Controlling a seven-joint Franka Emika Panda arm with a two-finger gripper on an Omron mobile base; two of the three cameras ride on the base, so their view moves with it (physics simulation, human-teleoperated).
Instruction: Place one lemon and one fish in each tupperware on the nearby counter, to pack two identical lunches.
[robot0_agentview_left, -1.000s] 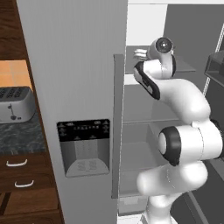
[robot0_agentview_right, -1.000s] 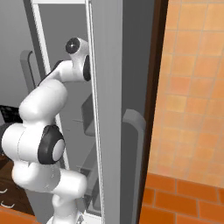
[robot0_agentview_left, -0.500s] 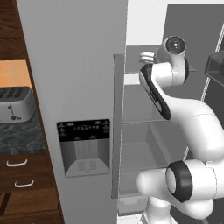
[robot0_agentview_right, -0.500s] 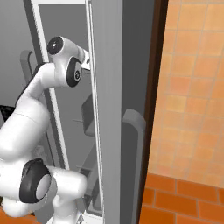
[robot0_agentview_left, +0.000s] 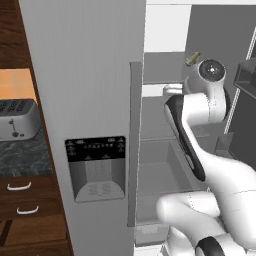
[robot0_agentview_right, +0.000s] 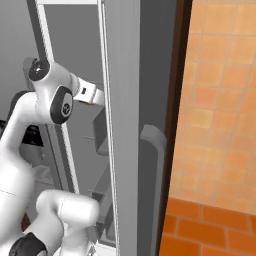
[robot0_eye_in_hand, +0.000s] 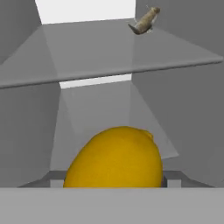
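Gripper (robot0_eye_in_hand: 114, 186) looks clamped on a lemon (robot0_eye_in_hand: 114, 158) at 6 o'clock in hand view, inside the fridge (robot0_agentview_left: 90, 100), prob. to carry it out for packing, w/ a fish (robot0_eye_in_hand: 144, 21) on the shelf (robot0_eye_in_hand: 105, 57) at 1 o'clock.

Lemon (robot0_eye_in_hand: 114, 158): directly before the tool, close against it, low in the hand view. Shelf (robot0_eye_in_hand: 100, 54): beyond and above the lemon, inside the fridge. Fish (robot0_eye_in_hand: 144, 21): on that shelf, far back, right of the lemon. Toaster (robot0_agentview_left: 17, 119): on the counter (robot0_agentview_left: 22, 157), left of the fridge door (robot0_agentview_left: 85, 115), well apart from the tool.
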